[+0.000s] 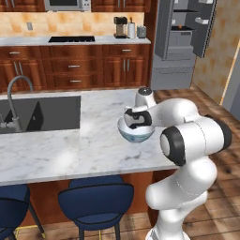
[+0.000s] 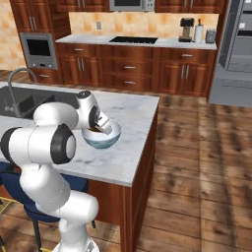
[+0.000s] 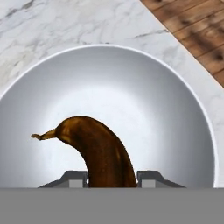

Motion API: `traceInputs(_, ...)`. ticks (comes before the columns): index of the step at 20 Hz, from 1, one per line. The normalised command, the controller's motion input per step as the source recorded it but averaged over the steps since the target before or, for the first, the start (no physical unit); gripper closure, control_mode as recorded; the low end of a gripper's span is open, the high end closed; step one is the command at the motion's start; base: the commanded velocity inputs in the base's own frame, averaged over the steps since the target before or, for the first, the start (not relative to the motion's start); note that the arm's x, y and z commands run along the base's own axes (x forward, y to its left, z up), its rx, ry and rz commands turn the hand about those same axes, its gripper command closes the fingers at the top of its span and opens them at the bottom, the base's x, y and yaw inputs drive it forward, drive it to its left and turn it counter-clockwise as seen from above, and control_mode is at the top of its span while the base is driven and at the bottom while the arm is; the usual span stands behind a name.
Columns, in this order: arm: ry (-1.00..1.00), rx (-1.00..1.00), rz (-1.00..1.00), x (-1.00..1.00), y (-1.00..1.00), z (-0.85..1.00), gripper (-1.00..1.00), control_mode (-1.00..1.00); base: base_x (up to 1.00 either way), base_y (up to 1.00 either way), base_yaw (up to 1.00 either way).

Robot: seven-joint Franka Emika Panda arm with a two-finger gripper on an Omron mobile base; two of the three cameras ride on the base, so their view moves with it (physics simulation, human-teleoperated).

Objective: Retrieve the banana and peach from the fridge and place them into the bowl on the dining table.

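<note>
My gripper (image 3: 111,178) is shut on the banana (image 3: 101,151), a dark yellowish-brown curved fruit with its stem tip pointing left. It hangs just over the inside of the pale glossy bowl (image 3: 157,109). The bowl (image 1: 136,134) stands near the right end of the marble dining table (image 1: 89,150). From the right base view, the gripper (image 2: 102,127) reaches down into the bowl (image 2: 102,139), and a brown bit of the banana (image 2: 100,129) shows at its rim. The grey fridge (image 1: 183,33) stands far back with a door swung open. The peach is out of view.
A dark sink (image 1: 44,114) with an arched tap (image 1: 15,96) sits at the table's left. Blue stools (image 1: 96,202) stand under its near edge. The table's right edge (image 2: 147,133) drops to wooden floor. Wall cabinets (image 1: 75,65) line the back.
</note>
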Motion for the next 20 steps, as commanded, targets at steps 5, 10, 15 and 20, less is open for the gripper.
traceInputs(5, 0.00, 0.00, -0.03, 0.12, 0.00, -0.07, -1.00, -1.00, 0.00, 0.00, 0.00)
traceInputs(10, 0.00, 0.00, -0.07, -0.16, 0.00, 0.22, -1.00, -1.00, 0.00, 0.00, 0.00)
traceInputs(15, 0.00, 0.00, -0.05, -0.20, 0.00, 0.50, -1.00, -1.00, 0.00, 0.00, 0.00)
traceInputs(20, -0.01, 0.00, 0.00, -0.65, -0.04, 0.74, -1.00, -1.00, 0.00, 0.00, 0.00)
